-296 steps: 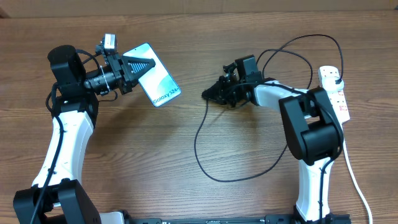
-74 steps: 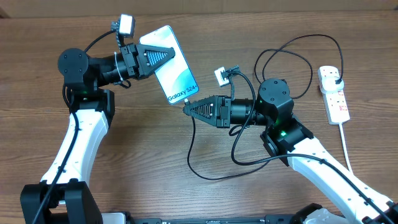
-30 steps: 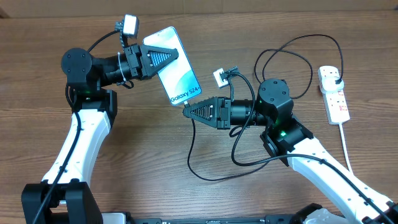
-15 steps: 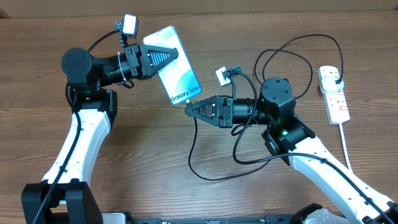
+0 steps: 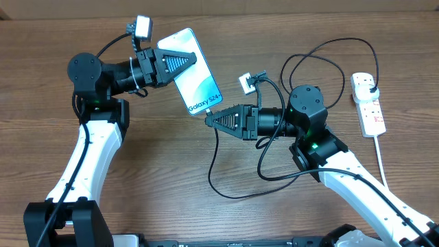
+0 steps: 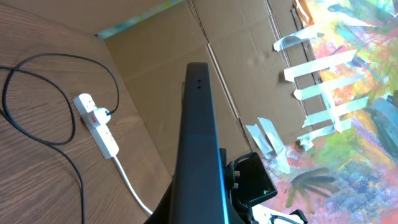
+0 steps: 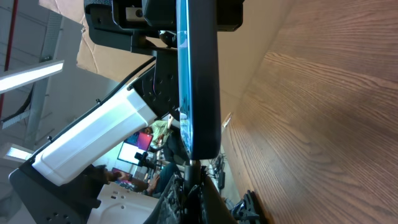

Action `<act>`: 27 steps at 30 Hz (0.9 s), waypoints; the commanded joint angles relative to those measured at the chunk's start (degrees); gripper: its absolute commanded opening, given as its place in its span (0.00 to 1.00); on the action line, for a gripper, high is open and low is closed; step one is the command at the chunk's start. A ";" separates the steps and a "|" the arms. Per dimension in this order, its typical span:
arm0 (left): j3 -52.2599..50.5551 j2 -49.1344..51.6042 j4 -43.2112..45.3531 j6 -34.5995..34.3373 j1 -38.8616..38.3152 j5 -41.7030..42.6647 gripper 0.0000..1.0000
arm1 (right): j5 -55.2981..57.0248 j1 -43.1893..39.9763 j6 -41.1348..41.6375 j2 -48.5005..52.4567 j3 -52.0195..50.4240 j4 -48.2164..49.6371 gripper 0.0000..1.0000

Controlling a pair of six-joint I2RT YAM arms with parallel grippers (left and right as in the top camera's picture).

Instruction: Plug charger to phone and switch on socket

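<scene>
Right gripper [image 5: 211,119] has nudged up toward the phone [image 5: 195,86] since a second ago, jaws clamped on the charger [image 5: 212,161] connector tip, now right at the phone's Galaxy-end edge. Left gripper [image 5: 184,63] is pinched tight on the phone's opposite end, holding it aloft. Black cable loops below the phone. The socket [image 5: 367,103] lies well off to the phone's right, with the charger's plug in it.
</scene>
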 commanded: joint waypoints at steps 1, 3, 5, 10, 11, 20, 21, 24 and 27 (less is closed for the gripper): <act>0.94 -0.26 0.63 0.50 -1.33 2.99 0.05 | 2.38 -0.87 0.02 0.17 0.02 1.14 0.04; 0.94 -0.26 0.61 0.50 -1.33 3.26 0.04 | 2.40 -0.87 0.04 0.17 0.02 1.14 0.04; 0.94 -0.26 0.61 0.50 -1.33 3.63 0.04 | 2.40 -0.90 0.02 0.17 0.02 1.14 0.04; 0.94 -0.26 0.61 0.52 -1.33 3.96 0.04 | 2.43 -0.90 0.04 0.17 0.02 1.62 0.04; 0.94 -0.26 0.63 0.52 -1.33 4.00 0.04 | 2.43 -0.90 0.04 0.17 0.02 1.77 0.04; 0.94 -0.26 0.63 0.50 -1.33 4.11 0.04 | 2.47 -0.94 0.04 0.17 0.02 1.97 0.04; 0.94 -0.26 0.63 0.50 -1.33 4.13 0.05 | 2.45 -1.01 0.04 0.17 0.02 1.95 0.04; 0.94 -0.26 0.63 0.50 -1.33 4.13 0.05 | 2.40 -1.68 0.24 0.17 0.02 1.92 0.04; 0.94 -0.26 0.63 0.50 -1.33 4.17 0.04 | 2.38 -2.23 0.24 0.17 0.02 1.95 0.04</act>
